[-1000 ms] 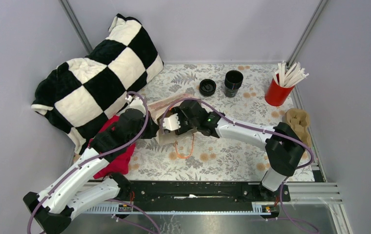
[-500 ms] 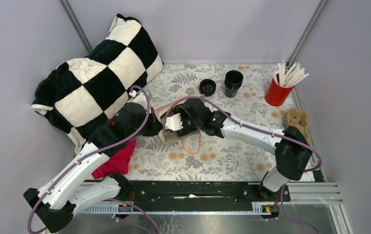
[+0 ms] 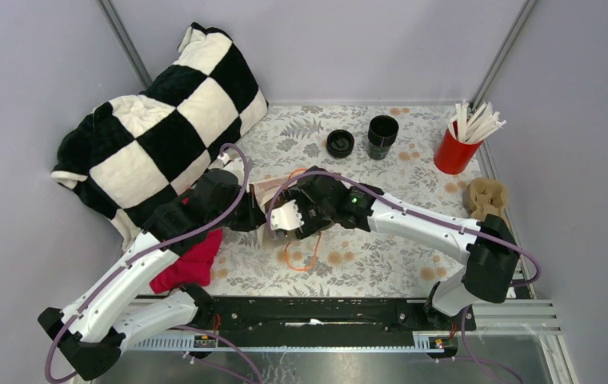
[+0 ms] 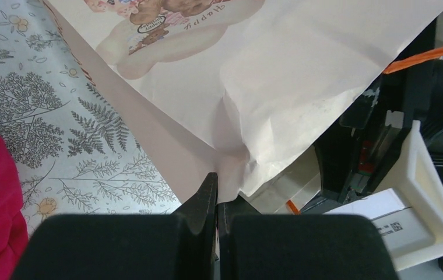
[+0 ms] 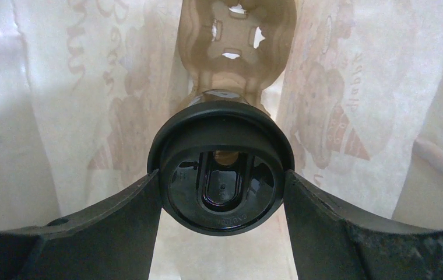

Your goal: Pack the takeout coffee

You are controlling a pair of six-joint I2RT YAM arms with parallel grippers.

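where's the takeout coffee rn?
Right wrist view, centre: the takeout coffee is held in the right gripper inside the paper bag, the cardboard carrier just beyond it.

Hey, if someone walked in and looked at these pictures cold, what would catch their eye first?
The big black-and-white checkered blanket heaped at the far left grabs attention first. At centre, the left gripper pinches the edge of a white printed paper bag, while the right gripper holds a small black lidded disposable cup inside it, with a brown cardboard cup carrier lying deeper in.
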